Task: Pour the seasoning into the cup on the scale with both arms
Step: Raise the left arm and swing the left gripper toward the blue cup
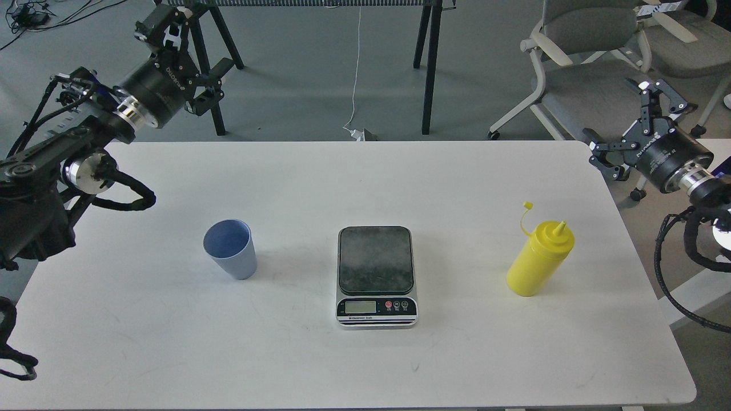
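The left gripper (185,63) hung above the far left corner of the white table (365,365), its black claw fingers spread apart and holding nothing. The right gripper (639,131) hovered off the far right edge, its fingers likewise splayed wide and empty. Both stood well apart from anything on the table.

Nearest the left gripper, on the left half of the table, stood the cup (229,249), pale blue, upright and empty as far as could be seen. It looked light and thin-walled, with some give, so a hard squeeze could deform it or tip it; a moderate grip across the smooth lower half seemed the safest hold.

In the middle sat the scale (376,276), its dark plate bare, display and buttons facing the near edge. The cup was not yet on it.

On the right, nearer the right gripper, stood the seasoning (539,258), a yellow squeeze bottle, upright, its nozzle uncovered and the small tethered cap (528,205) dangling free above. The plastic looked soft and smooth, so clamping mid-body would likely force contents out early; a gentle hold around the cylindrical body below the shoulder seemed best, tightening only once it was tilted over the cup.
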Tool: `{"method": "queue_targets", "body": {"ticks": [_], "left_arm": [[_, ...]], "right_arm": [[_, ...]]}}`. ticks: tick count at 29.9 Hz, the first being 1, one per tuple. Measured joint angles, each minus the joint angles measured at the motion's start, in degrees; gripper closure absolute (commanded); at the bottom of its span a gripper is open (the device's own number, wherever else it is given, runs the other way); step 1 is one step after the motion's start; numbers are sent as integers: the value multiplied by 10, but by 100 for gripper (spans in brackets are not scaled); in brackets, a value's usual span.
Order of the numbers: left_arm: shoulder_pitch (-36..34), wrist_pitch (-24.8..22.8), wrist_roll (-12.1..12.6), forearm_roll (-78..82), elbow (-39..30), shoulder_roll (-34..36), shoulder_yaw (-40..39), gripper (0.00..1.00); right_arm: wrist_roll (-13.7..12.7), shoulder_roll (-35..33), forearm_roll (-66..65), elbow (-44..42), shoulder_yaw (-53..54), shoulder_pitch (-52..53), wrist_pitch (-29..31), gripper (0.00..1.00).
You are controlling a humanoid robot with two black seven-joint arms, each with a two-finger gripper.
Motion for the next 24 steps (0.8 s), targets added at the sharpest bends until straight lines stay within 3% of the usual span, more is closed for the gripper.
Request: {"method": "queue_targets", "body": {"ticks": [16,24], "left_arm": [[-3,0,0,3,19,0,7,0],[7,0,0,4,20,-3,10,0]], "right_arm": [[3,-6,4,30,11,-2,0,1],[1,-144,101,123,33,-25,0,1]]}}
